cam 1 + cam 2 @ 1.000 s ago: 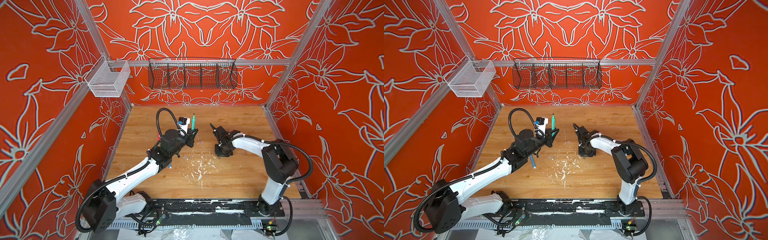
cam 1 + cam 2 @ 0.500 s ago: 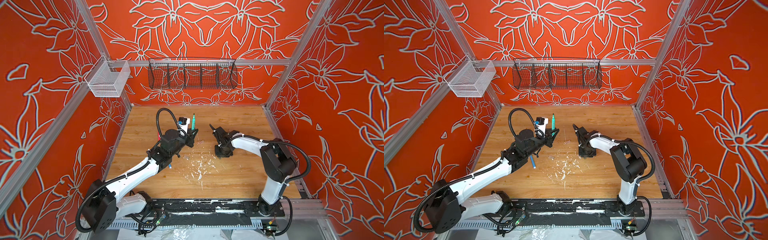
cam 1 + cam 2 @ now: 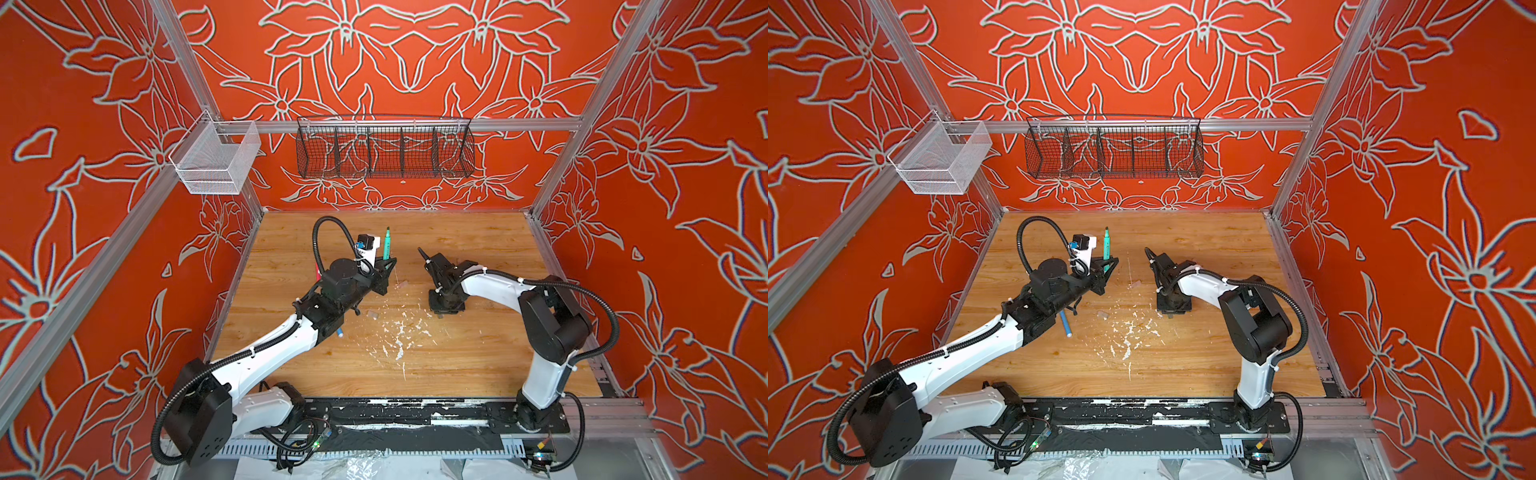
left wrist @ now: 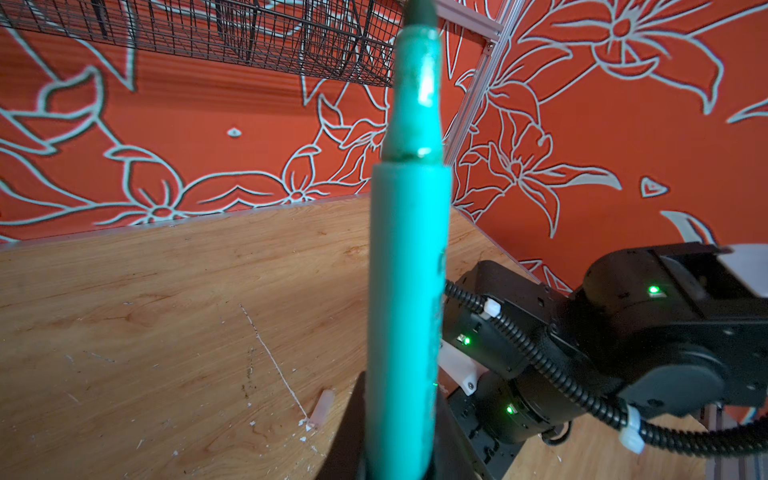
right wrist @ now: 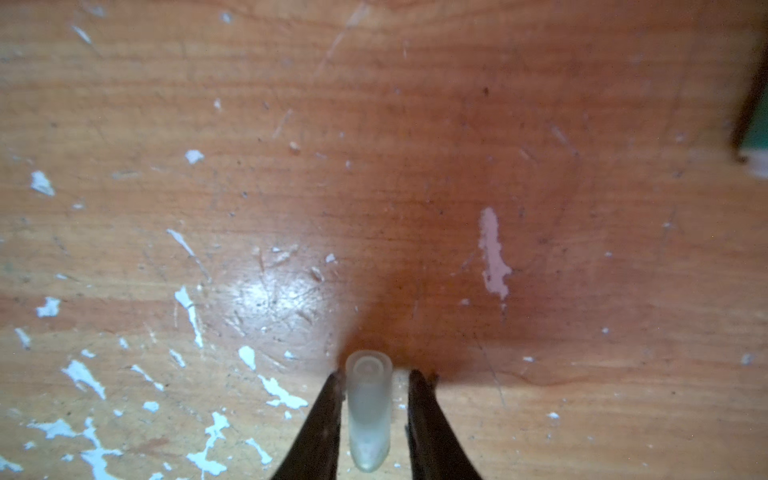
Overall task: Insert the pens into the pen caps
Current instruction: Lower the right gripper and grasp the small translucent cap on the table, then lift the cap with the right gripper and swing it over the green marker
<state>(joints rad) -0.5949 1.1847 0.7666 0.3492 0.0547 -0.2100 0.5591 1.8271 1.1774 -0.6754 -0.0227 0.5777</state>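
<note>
Green pen (image 3: 387, 244) is standing upright, dark tip up, over the back-middle of the table (image 3: 478, 357) in both top views. Left gripper (image 3: 388, 266) is pinching its lower end, jaws clamped tight on it. Cap (image 5: 369, 411) is lying on the table between the right gripper's (image 5: 376, 380) fingers (image 5: 324, 428). The jaws are sitting slightly parted around it, a thin gap showing on one side, and the gripper is pointing down near mid-table. Second cap (image 3: 402, 284) is lying loose between the two grippers. Third cap (image 3: 372, 314) is lying nearer the front, just beside the left arm. Blue pen (image 3: 1066, 328) is lying partly under the left arm.
</note>
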